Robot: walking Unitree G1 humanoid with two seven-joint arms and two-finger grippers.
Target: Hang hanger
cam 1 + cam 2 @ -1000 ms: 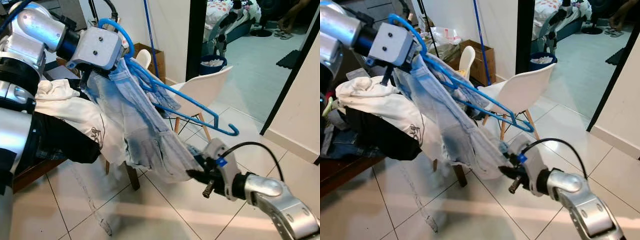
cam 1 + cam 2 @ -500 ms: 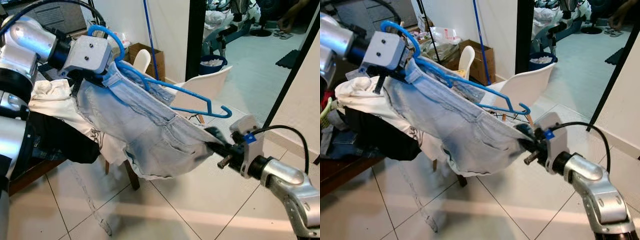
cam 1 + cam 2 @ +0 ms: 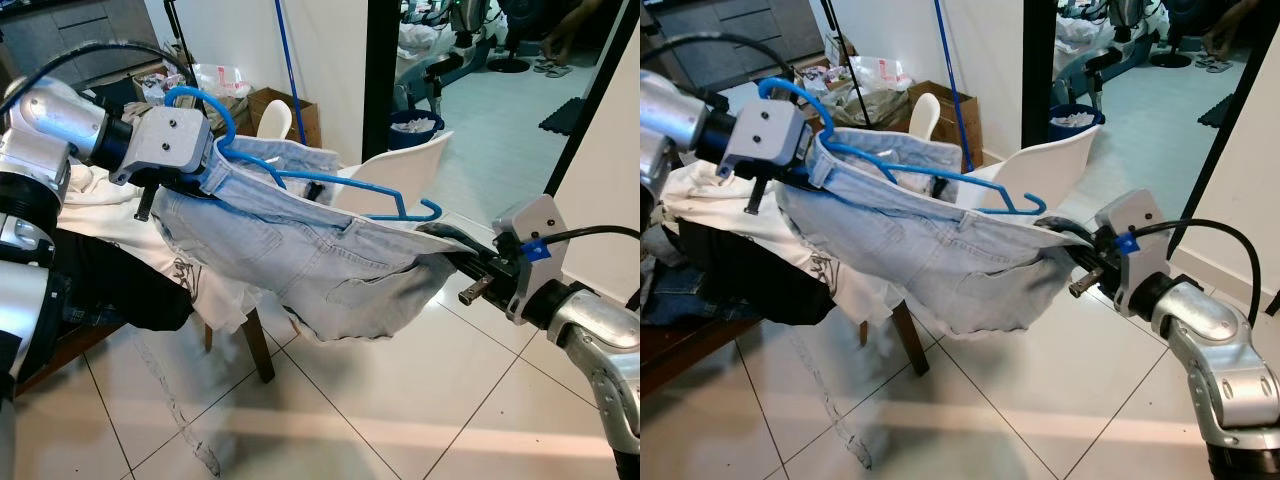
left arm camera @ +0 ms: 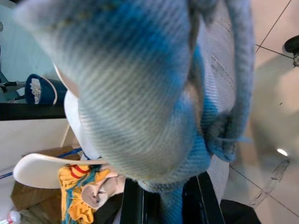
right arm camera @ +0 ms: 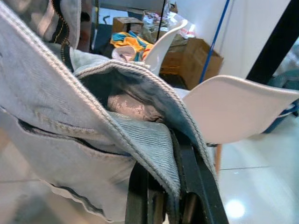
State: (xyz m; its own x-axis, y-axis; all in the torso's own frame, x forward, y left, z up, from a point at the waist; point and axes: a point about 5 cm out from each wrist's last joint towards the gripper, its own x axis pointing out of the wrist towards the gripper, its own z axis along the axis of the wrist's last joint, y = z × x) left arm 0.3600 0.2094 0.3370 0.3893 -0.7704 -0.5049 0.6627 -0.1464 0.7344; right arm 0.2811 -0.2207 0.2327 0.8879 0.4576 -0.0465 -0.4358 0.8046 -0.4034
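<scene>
A blue plastic hanger [image 3: 330, 185] is partly inside light denim shorts [image 3: 320, 260] stretched between my two arms. My left gripper [image 3: 185, 185] is shut on the hanger's hook end and the waistband, up at the left. My right gripper [image 3: 455, 258] is shut on the other end of the waistband [image 5: 140, 140], at the right and slightly lower. The hanger's far curled tip [image 3: 1035, 205] sticks out above the denim. In the left wrist view the denim [image 4: 154, 102] is bunched right over the fingers.
Two white chairs [image 3: 405, 175] stand behind the shorts. A dark table [image 3: 60, 340] at the left holds white and black clothes [image 3: 120, 250]. A cardboard box [image 3: 945, 115], a blue pole [image 3: 948, 70] and a doorway to a blue-floored room [image 3: 500, 110] lie beyond. Tiled floor [image 3: 350, 420] lies below.
My right gripper has pulled its end of the shorts up and to the right, so the denim is now spread nearly level. The left gripper and hanger have dropped slightly.
</scene>
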